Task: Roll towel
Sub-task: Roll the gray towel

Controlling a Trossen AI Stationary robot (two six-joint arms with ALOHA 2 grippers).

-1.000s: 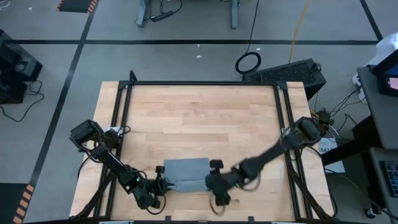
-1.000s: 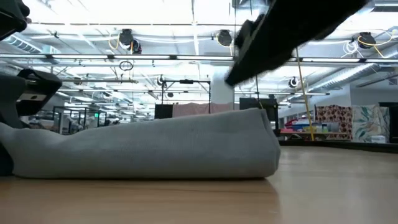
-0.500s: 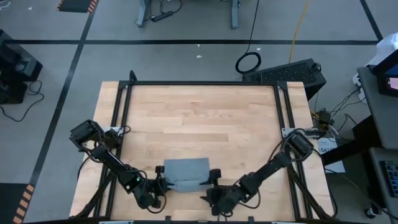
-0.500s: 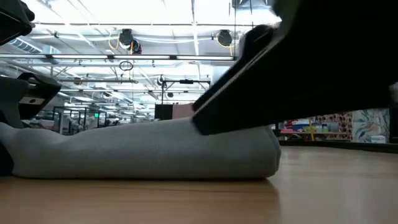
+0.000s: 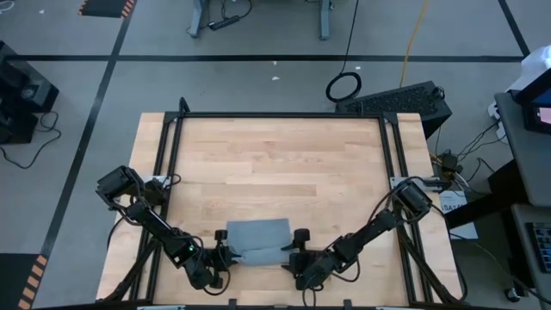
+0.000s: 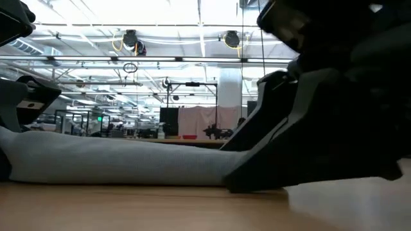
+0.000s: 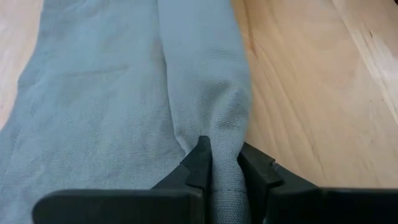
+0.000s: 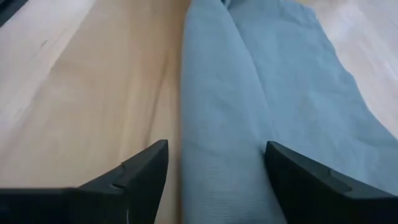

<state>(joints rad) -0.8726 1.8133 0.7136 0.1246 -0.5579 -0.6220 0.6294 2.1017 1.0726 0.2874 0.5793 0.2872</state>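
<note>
The grey towel (image 5: 256, 237) lies on the wooden table near its near edge. The strip along its near side is folded into a thick ridge (image 8: 217, 112). My left gripper (image 5: 225, 256) is at the towel's left end, shut on that ridge (image 7: 224, 158). My right gripper (image 5: 294, 256) is low at the towel's right end and open. Its two fingers (image 8: 143, 168) stand on either side of the ridge. In the low view it fills the right side (image 6: 308, 128) and hides the towel's right end. My left gripper pinches the raised fold (image 7: 225, 146) at the left end of the towel's near ridge between its two fingers. The fingers come slanting down from the table's left and lie along the ridge. The towel lies on the table, with slack creases running away from the fingers. My right gripper straddles the ridge; I cannot tell whether it touches the cloth.
Bare wood (image 5: 275, 164) stretches from the towel to the table's far edge. Black frame rails (image 5: 164, 172) run along the left, right and far sides. The table's near edge is close behind both grippers.
My right gripper has come down low to the tabletop at the towel's right end, now pointing along the ridge. The towel's right end, raised a second ago, now lies lower.
</note>
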